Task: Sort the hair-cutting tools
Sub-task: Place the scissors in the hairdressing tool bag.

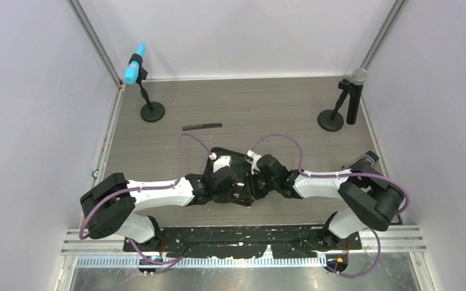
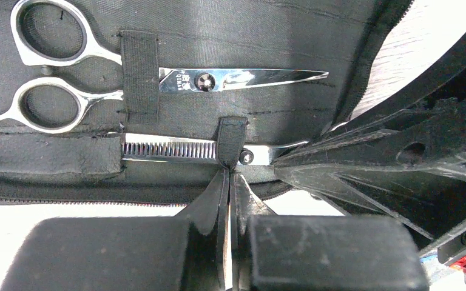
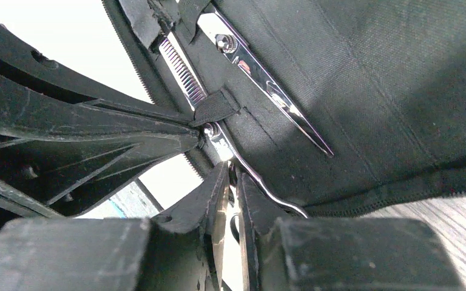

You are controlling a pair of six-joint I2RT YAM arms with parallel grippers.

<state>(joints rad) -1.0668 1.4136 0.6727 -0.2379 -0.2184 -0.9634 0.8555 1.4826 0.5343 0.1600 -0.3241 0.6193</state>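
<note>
Seemingly mid-stowing, the left end effector (image 2: 229, 182) pinches shut on the strap (image 2: 232, 140) at its tips while the right end effector (image 3: 230, 182), narrow, grips the shears (image 2: 170, 148) by the handle, so next they likely need sliding home under that strap into the case (image 2: 249, 36).

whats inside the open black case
Two silver scissors under elastic straps: a plain pair and a toothed thinning pair. A black flap covers its blade tips; the right arm's jaws hide its handles.
</note>
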